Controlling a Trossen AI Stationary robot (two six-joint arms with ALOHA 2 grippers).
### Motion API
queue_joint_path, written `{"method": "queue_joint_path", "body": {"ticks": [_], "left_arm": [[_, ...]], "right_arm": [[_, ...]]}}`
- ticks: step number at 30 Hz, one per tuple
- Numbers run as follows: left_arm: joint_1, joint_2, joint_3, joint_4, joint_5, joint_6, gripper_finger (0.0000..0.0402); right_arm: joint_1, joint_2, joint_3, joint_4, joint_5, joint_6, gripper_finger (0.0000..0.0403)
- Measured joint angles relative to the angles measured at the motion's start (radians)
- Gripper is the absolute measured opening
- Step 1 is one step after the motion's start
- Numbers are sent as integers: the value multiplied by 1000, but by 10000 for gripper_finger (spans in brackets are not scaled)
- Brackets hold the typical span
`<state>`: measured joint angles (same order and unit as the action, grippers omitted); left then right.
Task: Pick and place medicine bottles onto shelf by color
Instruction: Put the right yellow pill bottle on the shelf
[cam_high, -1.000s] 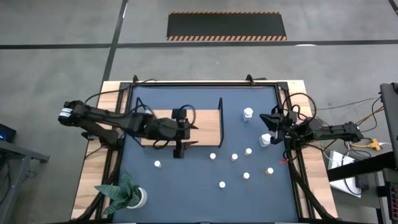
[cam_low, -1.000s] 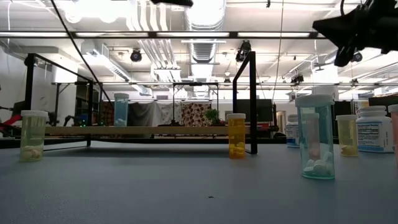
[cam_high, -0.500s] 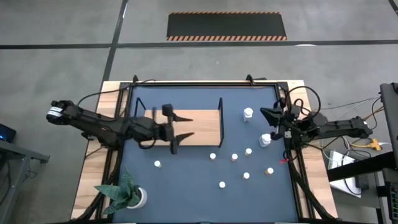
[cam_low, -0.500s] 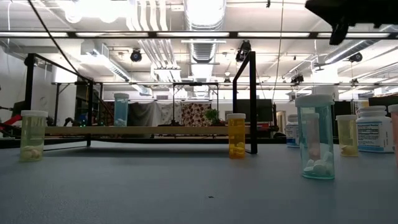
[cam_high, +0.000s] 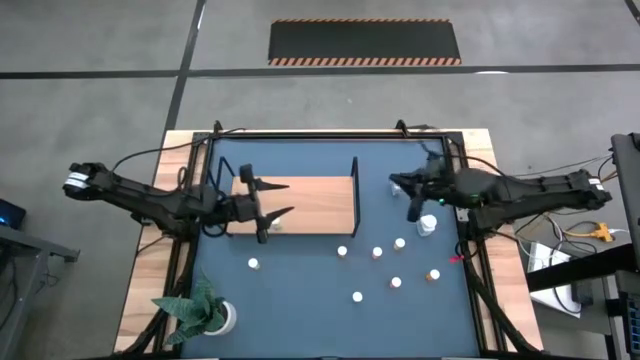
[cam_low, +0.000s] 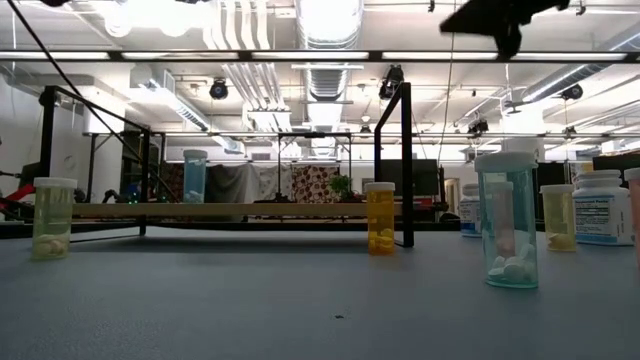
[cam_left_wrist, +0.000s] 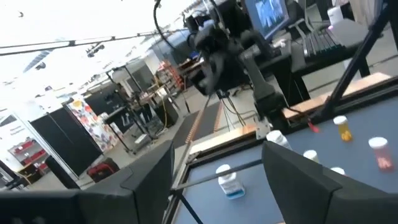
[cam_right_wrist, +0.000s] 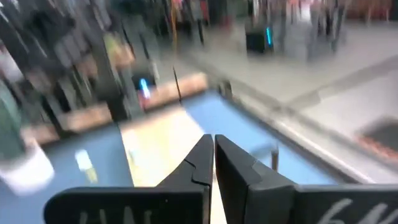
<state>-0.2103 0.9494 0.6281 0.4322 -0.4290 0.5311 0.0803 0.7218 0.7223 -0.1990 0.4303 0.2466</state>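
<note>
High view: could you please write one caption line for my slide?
Left gripper open over the light-brown wooden shelf; right gripper shut above the dark blue tabletop, small white-capped medicine bottles scattered below.

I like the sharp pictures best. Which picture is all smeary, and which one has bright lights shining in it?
The right wrist view is the smeary one: the shelf and room behind its shut right claw are streaked with blur. The low view has bright ceiling lights, yet its orange bottle looks crisp. The high view is evenly lit and clear, though its bottles show tiny.
</note>
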Motion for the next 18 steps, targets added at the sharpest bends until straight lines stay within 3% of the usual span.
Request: {"method": "queue_joint_path", "body": {"ticks": [8,13,18], "left_arm": [[-2,-2,0,-18,1,-1,226],[-2,-2,0,-22,1,-2,226],[-2,-2,0,-22,1,-2,226]], "right_arm": [[13,185,248,-538,-225,105,9],[74,299,345,-754,-255,155,9],[155,385,365,-819,-254,150,9]]}}
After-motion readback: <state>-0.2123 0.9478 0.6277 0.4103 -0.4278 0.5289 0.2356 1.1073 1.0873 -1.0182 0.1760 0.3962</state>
